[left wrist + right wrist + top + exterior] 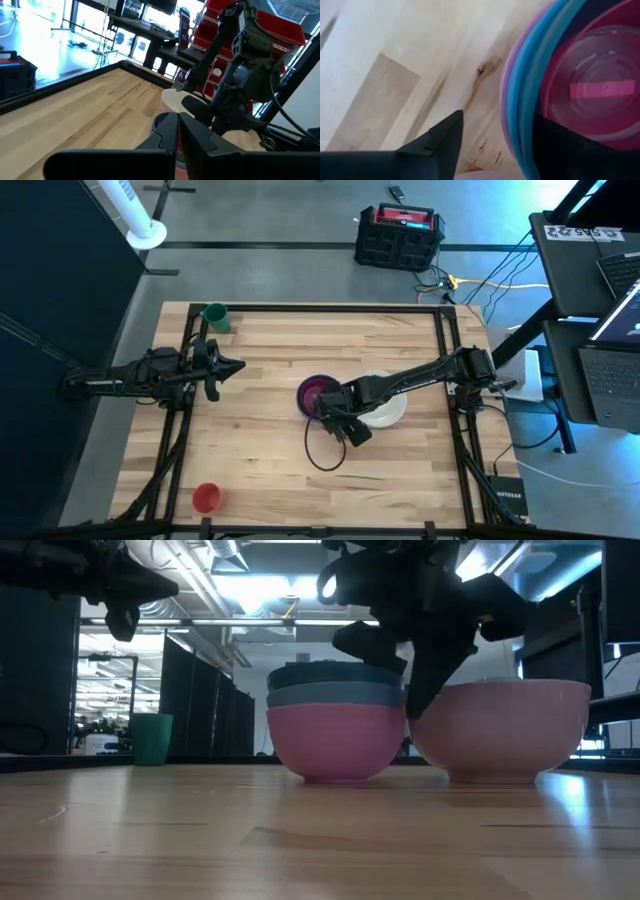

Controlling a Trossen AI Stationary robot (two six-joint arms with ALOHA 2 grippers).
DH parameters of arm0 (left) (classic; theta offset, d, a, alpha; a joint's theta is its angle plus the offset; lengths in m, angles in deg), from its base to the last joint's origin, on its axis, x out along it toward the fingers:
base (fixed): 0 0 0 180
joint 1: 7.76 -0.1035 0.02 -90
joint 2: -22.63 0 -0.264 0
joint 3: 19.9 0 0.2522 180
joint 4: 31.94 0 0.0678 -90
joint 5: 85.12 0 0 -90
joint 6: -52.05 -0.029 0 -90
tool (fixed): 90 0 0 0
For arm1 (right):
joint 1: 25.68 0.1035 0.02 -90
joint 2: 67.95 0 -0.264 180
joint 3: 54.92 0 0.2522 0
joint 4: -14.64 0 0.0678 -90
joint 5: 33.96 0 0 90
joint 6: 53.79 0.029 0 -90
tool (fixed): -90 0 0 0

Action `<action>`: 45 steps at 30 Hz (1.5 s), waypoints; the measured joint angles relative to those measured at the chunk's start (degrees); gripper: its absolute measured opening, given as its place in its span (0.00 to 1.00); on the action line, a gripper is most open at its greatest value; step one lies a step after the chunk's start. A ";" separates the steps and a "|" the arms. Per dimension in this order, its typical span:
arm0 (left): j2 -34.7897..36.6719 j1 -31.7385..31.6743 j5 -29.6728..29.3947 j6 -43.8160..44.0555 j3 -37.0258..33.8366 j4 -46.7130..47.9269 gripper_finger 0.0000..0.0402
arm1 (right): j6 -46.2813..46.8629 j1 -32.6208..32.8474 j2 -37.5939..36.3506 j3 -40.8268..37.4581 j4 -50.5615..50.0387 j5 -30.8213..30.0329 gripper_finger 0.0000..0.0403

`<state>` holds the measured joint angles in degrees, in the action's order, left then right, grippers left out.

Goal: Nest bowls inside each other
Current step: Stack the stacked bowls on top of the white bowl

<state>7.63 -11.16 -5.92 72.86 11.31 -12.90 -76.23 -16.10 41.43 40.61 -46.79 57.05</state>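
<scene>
A stack of bowls (335, 735) stands near the table's middle. A pale pink bowl is at the bottom, then light blue, then dark teal, with the magenta bowl (592, 85) innermost. The large white bowl (500, 730) stands on its base right beside the stack. My right gripper (497, 125) points steeply down over the stack's rim on the side next to the white bowl. It is open, with one finger (445, 142) outside the stack and the other (560, 147) over its inside. My left gripper (177, 130) hangs shut and level above the table's left part, holding nothing. My right gripper straddles the stack's rim (520, 115) from above, one finger outside the pink bowl and one inside. A gap shows between the outer finger and the rim. I cannot tell whether the inner finger touches a bowl. The stack rests on the table.
A small green cup (216, 317) stands at the far left corner and a small red cup (206, 498) near the front left. A dark cable loop (325, 450) hangs from my right gripper in front of the bowls. Bare wood lies between the cups.
</scene>
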 joint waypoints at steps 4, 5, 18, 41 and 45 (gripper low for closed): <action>0.01 0.00 0.00 0.04 0.00 0.08 0.00 | 0.95 -0.70 0.00 -0.01 0.04 -0.22 0.29; 0.00 0.00 0.00 0.02 0.00 0.03 0.00 | 1.05 -0.77 0.00 -0.01 0.05 -0.24 0.25; 0.01 0.00 0.00 0.08 0.00 -0.22 0.00 | 1.48 -1.03 -0.06 0.05 0.02 -1.05 0.07; 0.00 0.00 0.01 -0.32 0.00 -0.34 0.00 | 0.50 -3.27 -1.20 10.26 -11.06 -7.39 0.06; 0.01 0.00 0.05 -0.36 0.00 -0.35 0.00 | 2.14 -3.53 -3.45 10.74 -13.80 -8.81 0.06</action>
<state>7.64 -11.16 -5.88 72.50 11.31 -13.25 -74.09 -19.63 37.99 51.35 -60.59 48.24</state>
